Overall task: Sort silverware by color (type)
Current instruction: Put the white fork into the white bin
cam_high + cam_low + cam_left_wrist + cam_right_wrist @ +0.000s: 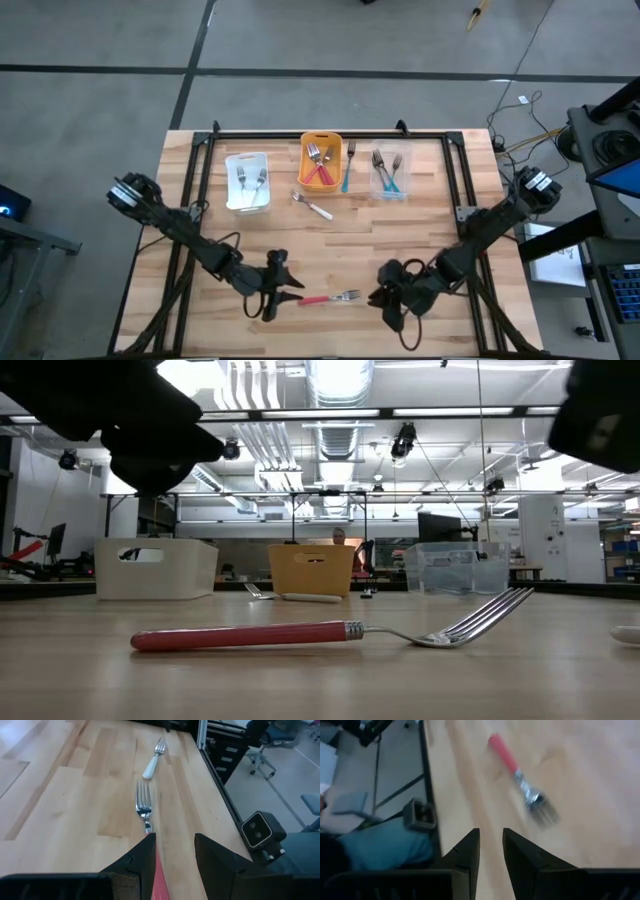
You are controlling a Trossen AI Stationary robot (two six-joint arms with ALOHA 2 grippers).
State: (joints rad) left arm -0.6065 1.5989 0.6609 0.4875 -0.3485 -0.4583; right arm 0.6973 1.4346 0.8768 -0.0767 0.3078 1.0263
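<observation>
A red-handled fork (pixel 330 298) lies flat on the wood near the table's near edge, handle toward the left and tines toward the right (pixel 300 634). My left gripper (pixel 297 294) hovers over its handle end, open. In the left wrist view the red handle (pixel 159 877) shows between the fingers of this gripper (pixel 175 845); the low view shows the gripper raised above the fork. My right gripper (pixel 378 297) is moving just right of the tines, its fingers a narrow gap apart (pixel 491 837), and the fork (pixel 520 777) lies ahead of it. A white-handled fork (pixel 312 205) lies mid-table.
Along the far side stand a white bin (pixel 247 196), an orange bin (pixel 321 139) and a clear bin (pixel 388 192), each holding forks. A teal-handled fork (pixel 347 168) lies between the orange and clear bins. Bare wood spreads between the bins and the grippers.
</observation>
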